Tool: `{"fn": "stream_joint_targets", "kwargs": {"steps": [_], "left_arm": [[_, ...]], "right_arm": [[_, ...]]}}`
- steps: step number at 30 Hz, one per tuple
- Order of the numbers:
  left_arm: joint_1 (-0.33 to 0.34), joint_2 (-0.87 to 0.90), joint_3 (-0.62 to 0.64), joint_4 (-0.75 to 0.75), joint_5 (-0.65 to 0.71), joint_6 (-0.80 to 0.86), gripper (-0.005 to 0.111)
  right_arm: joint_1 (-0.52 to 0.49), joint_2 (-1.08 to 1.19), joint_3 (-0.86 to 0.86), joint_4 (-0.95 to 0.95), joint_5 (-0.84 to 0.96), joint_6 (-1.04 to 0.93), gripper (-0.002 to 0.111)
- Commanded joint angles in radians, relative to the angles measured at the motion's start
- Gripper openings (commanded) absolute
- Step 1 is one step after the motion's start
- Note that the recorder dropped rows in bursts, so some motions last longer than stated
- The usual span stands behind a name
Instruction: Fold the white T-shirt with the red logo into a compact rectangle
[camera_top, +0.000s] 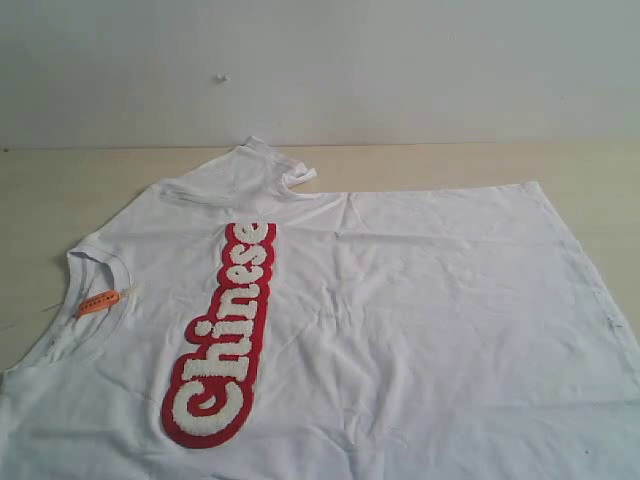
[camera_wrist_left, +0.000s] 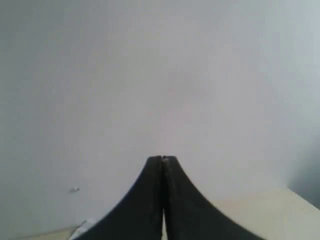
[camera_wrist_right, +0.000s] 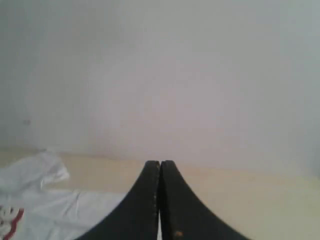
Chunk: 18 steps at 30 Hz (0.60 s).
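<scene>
Locate the white T-shirt (camera_top: 420, 300) spread front-up on the surface (camera_top: 60, 180). In the exterior view its long axis runs from the collar (camera_top: 90, 260) at 9 o'clock to the hem at 3 o'clock. The red logo (camera_top: 225, 335) crosses the chest from 7 toward 12 o'clock.

The far sleeve (camera_top: 250, 170) lies bunched at 11 o'clock, and the body shows light creases.

Note that the left pincer (camera_wrist_left: 162, 159) and the right pincer (camera_wrist_right: 160, 162) are both fully closed and hold nothing. Neither appears in the exterior view, so you cannot tell which is nearer. The right wrist view takes in the sleeve and a logo end, so treat the garment as lying ahead of and below that pincer.
</scene>
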Motion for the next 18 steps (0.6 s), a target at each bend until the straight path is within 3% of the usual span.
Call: {"fn": "stream_joint_targets", "kwargs": {"steps": [1, 3, 5, 10, 11, 14, 17, 18], "left_arm": [[0.055, 0.212, -0.106, 0.065, -0.031, -0.088, 0.000], [0.082, 0.289, -0.112, 0.065, 0.040, -0.021, 0.000], [0.089, 0.345, -0.094, 0.065, 0.196, 0.062, 0.000], [0.089, 0.484, -0.048, 0.057, 0.663, 0.504, 0.000], [0.089, 0.512, -0.048, -0.029, 0.725, 0.600, 0.000], [0.089, 0.622, -0.111, -0.562, 0.813, 1.210, 0.000], [0.089, 0.727, -0.254, -1.356, 0.955, 2.031, 0.000], [0.089, 0.762, -0.318, -1.619, 1.063, 2.335, 0.000]], "right_arm": [[-0.005, 0.175, -0.157, 0.034, 0.265, -0.135, 0.000], [-0.005, 0.247, -0.195, 0.032, 0.299, -0.135, 0.000], [-0.005, 0.288, -0.210, 0.049, 0.283, -0.167, 0.000], [-0.005, 0.364, -0.212, 0.009, 0.159, -0.267, 0.000], [-0.005, 0.381, -0.212, -0.023, 0.143, -0.258, 0.000], [-0.005, 0.458, -0.212, -0.072, 0.133, -0.182, 0.001], [-0.005, 0.544, -0.212, -0.079, 0.148, -0.155, 0.002], [-0.005, 0.570, -0.212, -0.072, 0.151, -0.161, 0.003]]}}
